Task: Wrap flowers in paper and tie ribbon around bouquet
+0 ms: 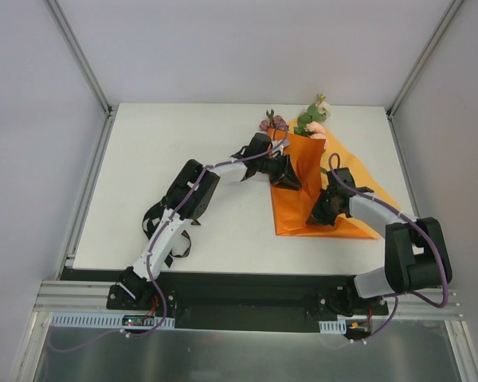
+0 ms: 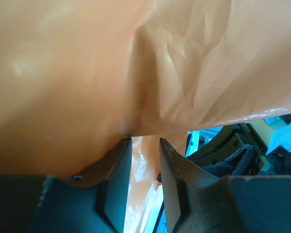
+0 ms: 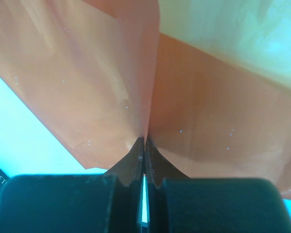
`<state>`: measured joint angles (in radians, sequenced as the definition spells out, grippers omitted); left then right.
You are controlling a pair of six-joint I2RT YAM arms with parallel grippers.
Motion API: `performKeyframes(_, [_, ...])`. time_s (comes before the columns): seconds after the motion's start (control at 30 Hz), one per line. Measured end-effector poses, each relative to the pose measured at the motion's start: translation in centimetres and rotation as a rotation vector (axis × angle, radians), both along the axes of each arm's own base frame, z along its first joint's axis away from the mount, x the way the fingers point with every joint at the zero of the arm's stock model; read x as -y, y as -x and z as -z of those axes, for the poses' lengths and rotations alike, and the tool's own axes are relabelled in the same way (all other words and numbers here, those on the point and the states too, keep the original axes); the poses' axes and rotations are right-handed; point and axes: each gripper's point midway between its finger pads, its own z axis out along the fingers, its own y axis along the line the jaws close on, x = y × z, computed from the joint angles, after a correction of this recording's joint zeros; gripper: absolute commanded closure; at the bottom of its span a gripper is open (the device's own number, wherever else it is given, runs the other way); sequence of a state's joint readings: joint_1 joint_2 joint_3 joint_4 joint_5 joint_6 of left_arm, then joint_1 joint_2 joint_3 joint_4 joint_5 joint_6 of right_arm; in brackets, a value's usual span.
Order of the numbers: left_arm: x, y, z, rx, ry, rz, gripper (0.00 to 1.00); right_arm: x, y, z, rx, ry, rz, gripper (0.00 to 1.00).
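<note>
So the paper (image 1: 296, 208) is lying on the right half of the white surface (image 1: 183, 143). It's bright orange and a bit glossy, with one side folded over so it's making a rough cone shape. Up close it's showing plenty of creases and shiny patches.

The flowers (image 1: 312, 119) are sitting tucked inside that fold. Only the tops are poking out at the far end: a pale pink bloom with green leaves on one side and a dusky mauve one just to its left. The stems are hiding under the paper.

The left gripper (image 1: 291, 181) is reaching in at the folded-over left edge. In its own wrist view its jaws are standing a little apart, with the edge of the fold touching the tips and more orange showing through the gap (image 2: 145, 143).

The right gripper (image 1: 315, 216) is sitting lower down on the paper, nearer the wide end. Its jaws are pressed together, and a crease of the sheet is running straight into the tips (image 3: 144, 141), so it's pinching the paper.

The ribbon (image 1: 178, 251), narrow and black, is lying in loose loops well off to the left, right beside the left arm's lower link and nowhere near the wrap.
</note>
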<state>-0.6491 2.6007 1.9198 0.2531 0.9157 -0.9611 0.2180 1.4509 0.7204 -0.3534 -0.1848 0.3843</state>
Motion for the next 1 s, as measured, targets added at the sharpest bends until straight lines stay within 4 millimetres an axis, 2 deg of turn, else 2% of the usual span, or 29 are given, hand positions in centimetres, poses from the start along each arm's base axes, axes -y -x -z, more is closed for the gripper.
performKeyframes(0.3, [0.4, 3.5, -0.9, 0.007, 0.006, 0.090, 0.66, -0.1, 0.5, -2.2, 0.077, -0.026, 0.010, 0.99])
performKeyframes(0.53, [0.7, 4.7, -0.9, -0.016, 0.019, 0.121, 0.60, 0.6, 2.7, -0.1, 0.003, 0.000, 0.072, 0.99])
performKeyframes(0.63, [0.6, 4.9, -0.9, -0.008, 0.026, 0.122, 0.59, 0.7, 3.0, 0.6, -0.028, 0.008, 0.082, 0.99])
performKeyframes(0.67, [0.4, 5.1, -1.0, -0.008, 0.026, 0.120, 0.61, 0.6, 3.0, 0.6, -0.032, 0.003, 0.084, 0.99])
performKeyframes(0.7, [0.1, 5.5, -1.1, -0.010, 0.027, 0.119, 0.70, 0.6, 2.9, 0.6, -0.032, 0.003, 0.085, 0.99])
performKeyframes(0.73, [-0.1, 5.8, -1.3, -0.016, 0.027, 0.117, 0.75, 0.5, 2.9, 0.6, -0.032, 0.004, 0.084, 0.99])
performKeyframes(0.77, [-0.3, 6.0, -1.7, -0.019, 0.030, 0.114, 0.77, 0.5, 2.9, 0.6, -0.032, 0.004, 0.084, 0.99])
performKeyframes(0.87, [-0.5, 6.4, -2.8, -0.008, 0.057, 0.105, 0.76, 0.6, 2.9, 0.6, -0.025, 0.013, 0.084, 0.99])
performKeyframes(1.0, [-0.4, 7.6, -3.9, 0.007, 0.089, 0.105, 0.70, 0.8, 3.1, 0.6, -0.018, 0.023, 0.083, 0.99])
